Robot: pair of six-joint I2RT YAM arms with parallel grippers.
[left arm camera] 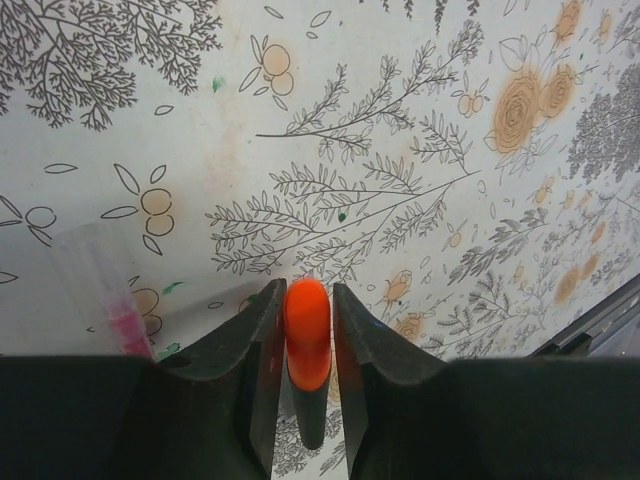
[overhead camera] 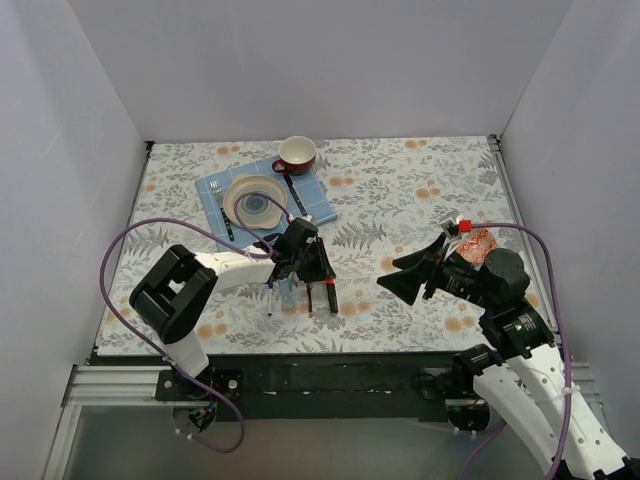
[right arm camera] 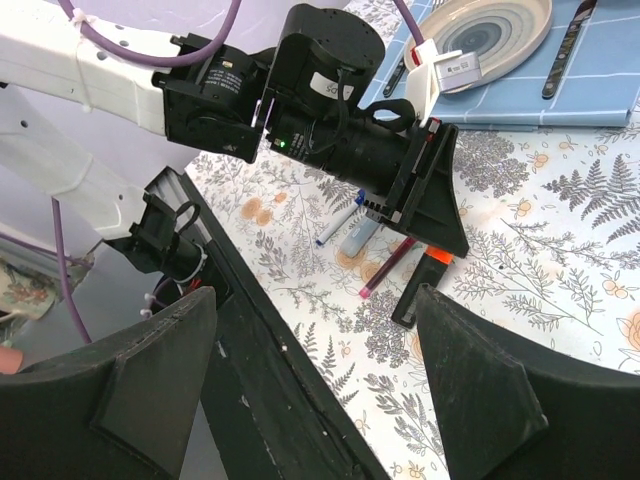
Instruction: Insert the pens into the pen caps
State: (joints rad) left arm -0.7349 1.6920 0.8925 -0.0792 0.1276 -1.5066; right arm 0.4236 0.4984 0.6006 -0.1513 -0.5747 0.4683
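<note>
**Entry: capping pens, orange-tipped item in hand**

**Step in hand.** I judge this to be the capping of the black highlighter [right arm camera: 411, 300]. It lies on the tabletop [overhead camera: 400, 190] at the right end of a row of four pens near the front edge. My work is at its orange end [left arm camera: 307, 340].

**Left gripper** [left arm camera: 307, 292]. Closed down narrow on that orange end. In my wrist view the fingers [left arm camera: 255, 350] sit against both its sides, with the dark barrel running back between them. I cannot tell whether the orange part is the bare tip or a cap already seated on it.

**Right gripper** [right arm camera: 315, 295]. Spread wide and holding nothing. It hangs above the tabletop, well to the right of the row, and faces my left arm.

**Other pens.** All three lie flat just beside the highlighter, none held.
- maroon pen [right arm camera: 385, 270]
- light-blue marker [right arm camera: 360, 238]
- white-and-blue pen [right arm camera: 338, 225]

**Pen caps.** I can make out no loose caps in any view. The light-blue and dark-blue ones are already on their pens.

**Next move, as I judge it.**
- If the orange part is a cap, it needs a straight push along the barrel until it seats, with the barrel kept from sliding.
- If it is the bare tip, the cap must be found first.
- My right gripper is free to steady the barrel or fetch the next item.
</note>
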